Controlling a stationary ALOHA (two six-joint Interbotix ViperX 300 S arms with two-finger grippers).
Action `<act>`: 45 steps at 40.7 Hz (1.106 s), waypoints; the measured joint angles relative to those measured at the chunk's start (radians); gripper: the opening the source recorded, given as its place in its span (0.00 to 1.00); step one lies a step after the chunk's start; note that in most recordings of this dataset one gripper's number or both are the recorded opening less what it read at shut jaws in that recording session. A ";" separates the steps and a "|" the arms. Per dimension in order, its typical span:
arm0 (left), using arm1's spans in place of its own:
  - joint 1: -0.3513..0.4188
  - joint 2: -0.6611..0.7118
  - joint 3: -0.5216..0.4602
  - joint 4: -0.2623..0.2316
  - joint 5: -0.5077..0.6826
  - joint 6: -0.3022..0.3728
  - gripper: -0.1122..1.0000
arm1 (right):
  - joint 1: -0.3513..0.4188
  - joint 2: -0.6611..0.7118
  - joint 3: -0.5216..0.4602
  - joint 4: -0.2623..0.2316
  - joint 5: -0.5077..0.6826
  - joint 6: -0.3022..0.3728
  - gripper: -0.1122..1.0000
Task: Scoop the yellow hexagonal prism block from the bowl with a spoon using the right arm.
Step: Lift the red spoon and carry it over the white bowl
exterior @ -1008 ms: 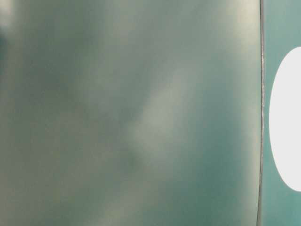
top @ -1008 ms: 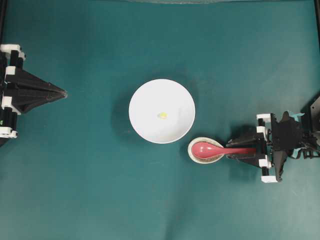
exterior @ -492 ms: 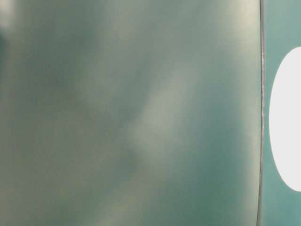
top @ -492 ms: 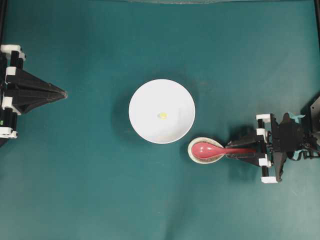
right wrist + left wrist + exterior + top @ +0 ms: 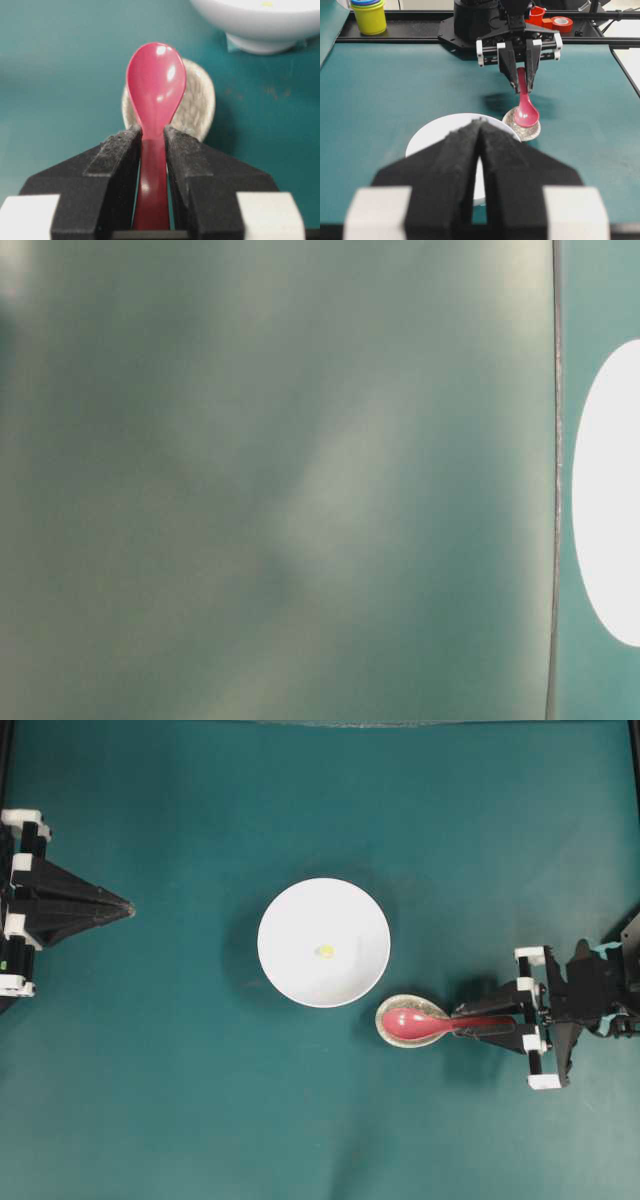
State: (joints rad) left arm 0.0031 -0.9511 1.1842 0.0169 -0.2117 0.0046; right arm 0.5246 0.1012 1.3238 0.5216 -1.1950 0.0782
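In the overhead view, the tiny bright yellow hexagonal prism block [image 5: 325, 951] is lying near the middle of the large round white bowl [image 5: 290, 970], untouched, so the scoop itself is not yet done. Just beside the bowl's lower right rim, the glossy red-pink soup spoon [image 5: 430, 1023] is resting with its scoop in the small speckled beige dish [image 5: 385, 1013], and the right arm's black end effector [image 5: 488, 1023] is sitting around the handle. The left end effector [image 5: 125, 907] is parked well apart at the left edge of the green surface [image 5: 200, 1100], its tips looking pressed together.

The table-level view is showing only a blurred grey-green field and a white oval [image 5: 605, 490] at the right, probably the bowl's side; nothing of the grip can be read there.

The left wrist view is looking past its own closed fingers [image 5: 455, 170] at the spoon from the front, with a black finger standing on each side of the handle.

The right wrist view is giving what the others lack: both foam pads [image 5: 120, 165] are lying against the handle's sides, so the spoon appears gripped. Whether the scoop is clear of the dish I cannot tell. Carrying to the bowl and scooping are what is left.
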 measured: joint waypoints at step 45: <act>0.002 -0.009 0.000 0.005 0.044 0.003 0.10 | -0.588 -0.463 -0.494 -0.028 1.391 -0.387 0.31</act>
State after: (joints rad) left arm 0.0046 -0.9603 1.1842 0.0215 -0.1672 0.0077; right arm -0.0629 -0.3620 0.8299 0.4939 0.1963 -0.3083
